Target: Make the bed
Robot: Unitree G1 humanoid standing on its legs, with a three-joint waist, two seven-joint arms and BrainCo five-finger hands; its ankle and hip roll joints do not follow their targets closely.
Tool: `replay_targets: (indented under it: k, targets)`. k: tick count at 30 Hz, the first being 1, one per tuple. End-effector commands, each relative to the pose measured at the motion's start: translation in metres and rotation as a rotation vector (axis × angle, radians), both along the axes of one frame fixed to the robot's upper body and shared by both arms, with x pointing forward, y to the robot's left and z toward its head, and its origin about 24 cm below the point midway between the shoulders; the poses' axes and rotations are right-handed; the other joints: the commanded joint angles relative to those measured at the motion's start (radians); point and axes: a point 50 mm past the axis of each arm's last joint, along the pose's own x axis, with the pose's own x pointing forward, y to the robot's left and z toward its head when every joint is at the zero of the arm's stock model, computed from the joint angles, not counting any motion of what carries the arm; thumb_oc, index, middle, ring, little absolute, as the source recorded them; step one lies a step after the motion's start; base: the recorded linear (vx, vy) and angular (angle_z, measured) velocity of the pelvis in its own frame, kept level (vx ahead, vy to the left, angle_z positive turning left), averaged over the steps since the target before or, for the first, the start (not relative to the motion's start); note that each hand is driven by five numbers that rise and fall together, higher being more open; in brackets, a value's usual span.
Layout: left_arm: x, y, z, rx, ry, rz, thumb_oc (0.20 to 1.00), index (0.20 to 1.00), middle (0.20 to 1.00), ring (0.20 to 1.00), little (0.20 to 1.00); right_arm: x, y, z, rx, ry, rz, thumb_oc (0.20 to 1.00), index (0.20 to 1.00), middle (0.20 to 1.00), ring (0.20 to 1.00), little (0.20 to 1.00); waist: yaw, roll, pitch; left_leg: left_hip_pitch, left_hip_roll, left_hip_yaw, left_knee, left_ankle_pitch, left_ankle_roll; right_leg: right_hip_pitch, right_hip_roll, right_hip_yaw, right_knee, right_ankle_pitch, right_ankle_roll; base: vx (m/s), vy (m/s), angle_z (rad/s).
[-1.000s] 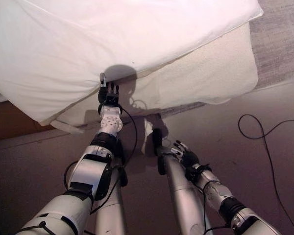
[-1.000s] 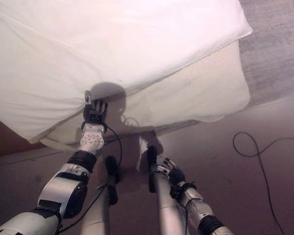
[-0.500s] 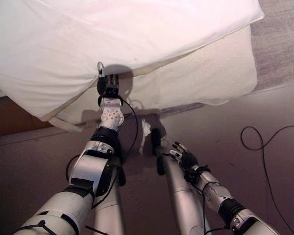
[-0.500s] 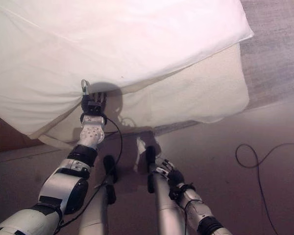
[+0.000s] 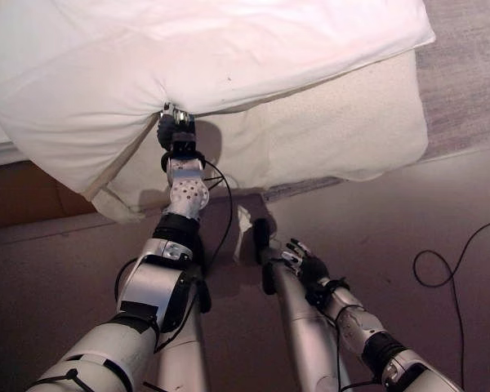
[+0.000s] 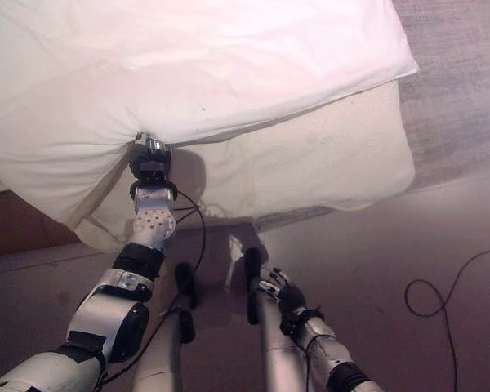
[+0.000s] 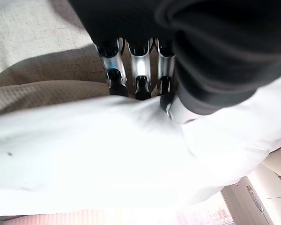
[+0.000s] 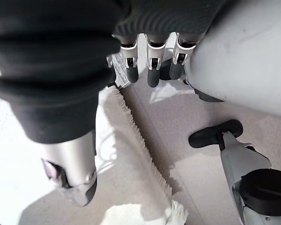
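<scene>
The left hand (image 5: pixel 175 131) pinches the white duvet's (image 5: pixel 229 49) edge, apparently between thumb and curled fingers; the right hand (image 5: pixel 309 265) hangs relaxed, empty.

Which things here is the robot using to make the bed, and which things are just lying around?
For the job:
- white duvet, its edge pinched by the left hand
- cream blanket hanging under it
- left hand, curled on the duvet edge

Just there:
- right hand, held low and relaxed, holding nothing
- wooden bed frame
- grey rug
- floor
</scene>
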Motion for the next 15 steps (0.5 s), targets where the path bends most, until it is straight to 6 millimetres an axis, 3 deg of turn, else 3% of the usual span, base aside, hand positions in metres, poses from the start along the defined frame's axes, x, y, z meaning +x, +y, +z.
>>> replay_targets:
  k: [1, 11, 15]
  targets:
    - [0.000, -0.013, 0.019, 0.081, -0.081, -0.022, 0.200, 0.200, 0.200, 0.200, 0.200, -0.022, -0.001, -0.019, -0.009, 0.060, -0.002, 1.000, 1.000, 1.000, 1.000, 1.000, -0.001, 0.043, -0.087, -0.040, -0.004, -0.009, 0.012, -0.020, -0.001, 0.014, -0.009, 0.000, -0.054, 0.007, 0.116, 0.00, 0.000, 0.00]
    - [0.000, -0.019, 0.018, 0.081, -0.049, -0.010, 0.200, 0.200, 0.200, 0.200, 0.200, -0.016, -0.002, -0.013, 0.000, 0.035, -0.014, 1.000, 1.000, 1.000, 1.000, 1.000, 0.003, 0.052, -0.076, -0.037, -0.007, -0.006, 0.010, -0.017, 0.002, 0.018, -0.008, 0.005, -0.058, 0.009, 0.117, 0.00, 0.000, 0.00]
    - [-0.015, -0.027, 0.016, 0.059, -0.123, -0.014, 0.200, 0.200, 0.200, 0.200, 0.200, -0.002, 0.008, 0.006, 0.102, -0.034, -0.038, 1.000, 1.000, 1.000, 1.000, 1.000, 0.021, 0.063, -0.070, -0.040, -0.014, -0.011, 0.006, -0.013, 0.005, 0.017, -0.012, 0.002, -0.059, 0.009, 0.115, 0.00, 0.000, 0.00]
